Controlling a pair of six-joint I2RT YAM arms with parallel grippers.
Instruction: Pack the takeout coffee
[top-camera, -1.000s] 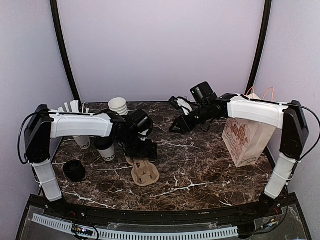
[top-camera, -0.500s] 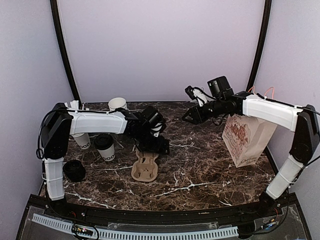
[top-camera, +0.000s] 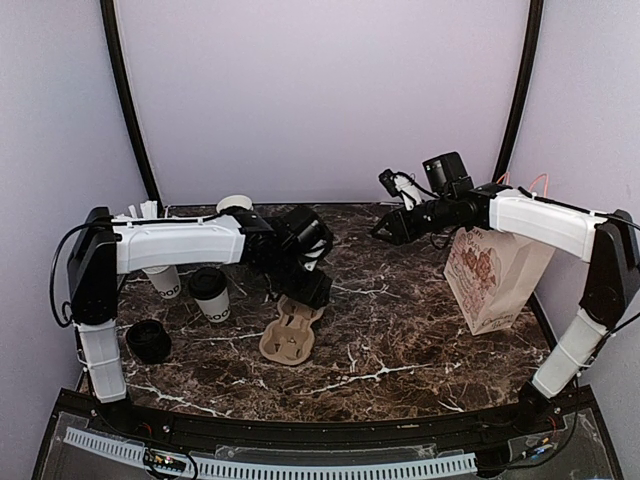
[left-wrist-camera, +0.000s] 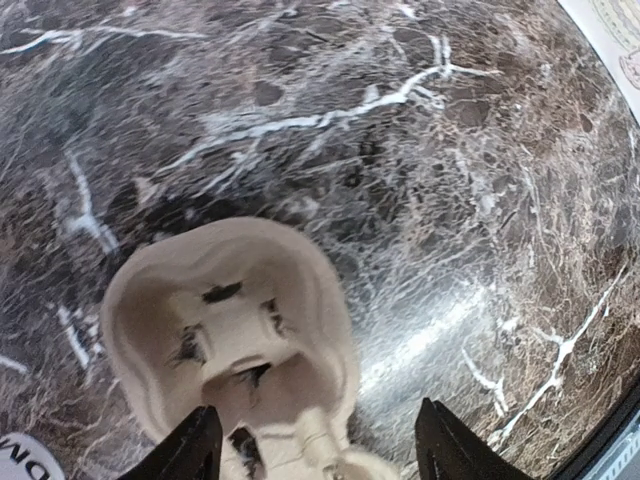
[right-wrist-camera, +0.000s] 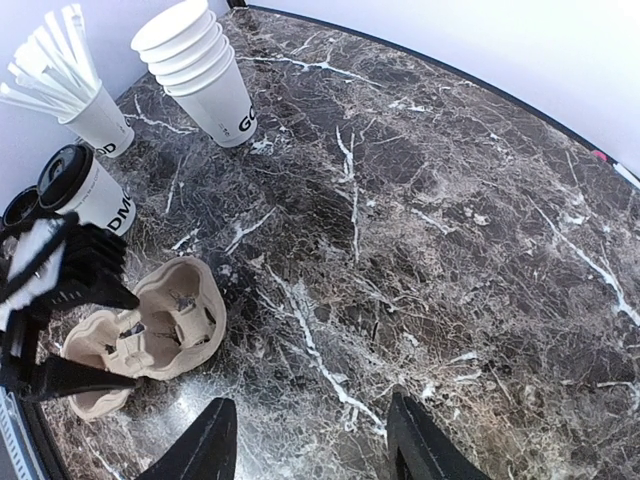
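Observation:
The takeout coffee (top-camera: 209, 292), a white cup with a black lid, stands at the left of the table; the right wrist view shows it too (right-wrist-camera: 85, 190). My left gripper (top-camera: 310, 290) hangs low over the far end of a brown cardboard cup carrier (top-camera: 290, 330). In the left wrist view its jaws (left-wrist-camera: 318, 445) stand open astride the carrier's near end (left-wrist-camera: 230, 330), the right finger apart from it. My right gripper (top-camera: 385, 228) hovers high at the back, open and empty (right-wrist-camera: 315, 445), beside the paper bag (top-camera: 495, 280).
A cup of paper-wrapped straws (right-wrist-camera: 95, 120) and a stack of nested white cups (right-wrist-camera: 205, 80) stand at the back left. A loose black lid (top-camera: 148, 340) lies at the front left. The bag has orange handles and stands at the right edge.
My left gripper has moved right over the carrier and its jaws have narrowed; the carrier has turned slightly. My right arm has risen and swung right toward the bag.

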